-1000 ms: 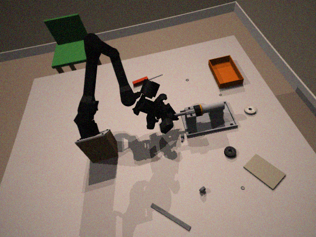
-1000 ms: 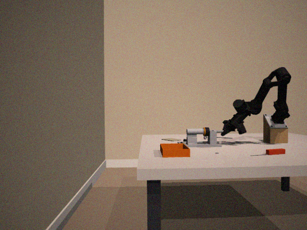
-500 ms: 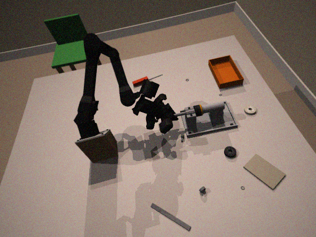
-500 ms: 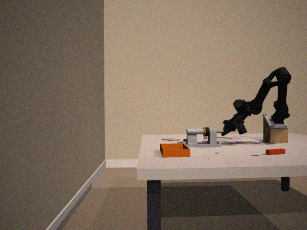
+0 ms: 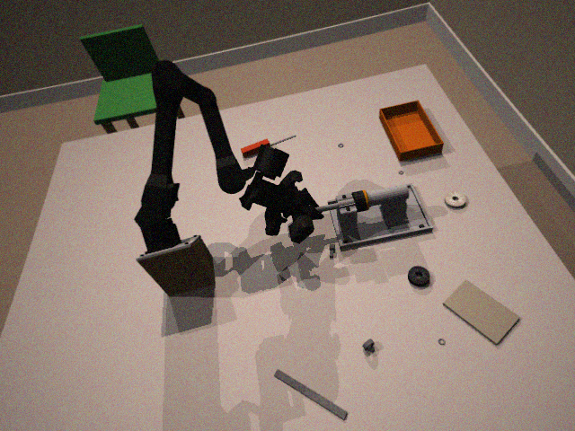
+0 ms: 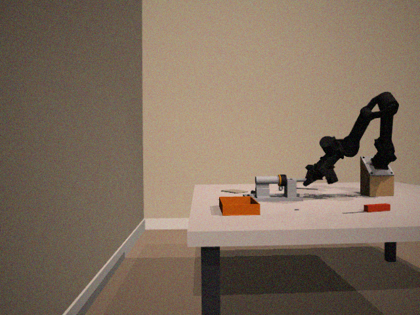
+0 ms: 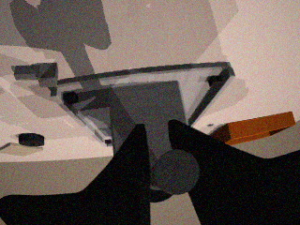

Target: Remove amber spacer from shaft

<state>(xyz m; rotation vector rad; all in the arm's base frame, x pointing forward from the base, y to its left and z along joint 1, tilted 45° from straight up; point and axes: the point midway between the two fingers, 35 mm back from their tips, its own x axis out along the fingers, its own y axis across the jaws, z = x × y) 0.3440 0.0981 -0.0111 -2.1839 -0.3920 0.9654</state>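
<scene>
The big grey housing block (image 5: pixel 392 196) (image 6: pixel 265 180) stands on the framed base (image 5: pixel 389 238). The amber spacer (image 5: pixel 367 199) (image 6: pixel 279 180) is a thin ring on the shaft, against the housing's near end. A black spacer section (image 5: pixel 358 200) (image 6: pixel 284 180) sits directly beside it. The thin grey shaft (image 5: pixel 335 205) (image 6: pixel 300 180) runs through the smaller support block (image 5: pixel 347 223) (image 6: pixel 291 189) toward the arm. My gripper (image 5: pixel 319 212) (image 6: pixel 306 182) (image 7: pixel 157 129) is shut on the shaft near its free end. The shaft's round end (image 7: pixel 177 172) shows between the fingers in the wrist view. The shaft inside the housing is hidden.
An orange tray (image 5: pixel 414 132) (image 6: pixel 239 207) (image 7: pixel 258 127) and a red-handled tool (image 5: pixel 255 147) (image 6: pixel 377 207) lie on one side of the base. A black ring (image 5: pixel 420 274), white ring (image 5: pixel 456 197), beige plate (image 5: pixel 482 312) and grey bar (image 5: pixel 310 394) lie around it.
</scene>
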